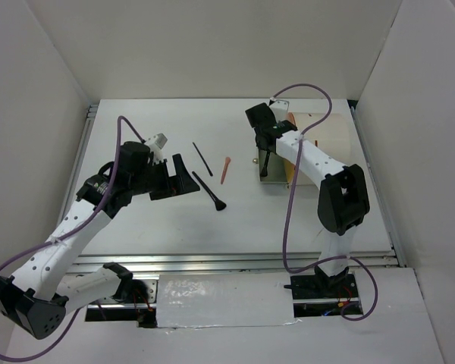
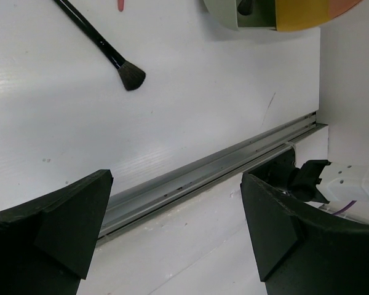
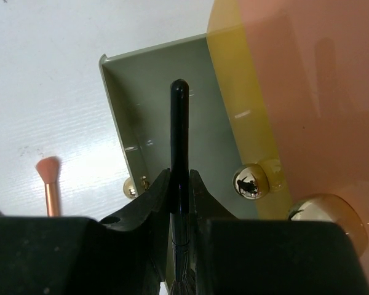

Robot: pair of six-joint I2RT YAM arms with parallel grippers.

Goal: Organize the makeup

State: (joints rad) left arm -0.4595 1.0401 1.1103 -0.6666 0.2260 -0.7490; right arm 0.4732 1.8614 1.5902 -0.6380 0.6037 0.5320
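My right gripper is shut on a thin black brush, handle pointing away and bristles back between the fingers. It holds the brush over the open grey-green drawer of the box; in the top view it is at the box's left side. On the table lie a black brush, a thin black stick and an orange-pink stick. My left gripper is open and empty, left of the black brush. The left wrist view shows that brush ahead of the open gripper.
The cream drum-shaped box stands at the back right, with a yellow and orange face and gold knobs. A metal rail runs along the table's near edge. White walls enclose the left, back and right sides.
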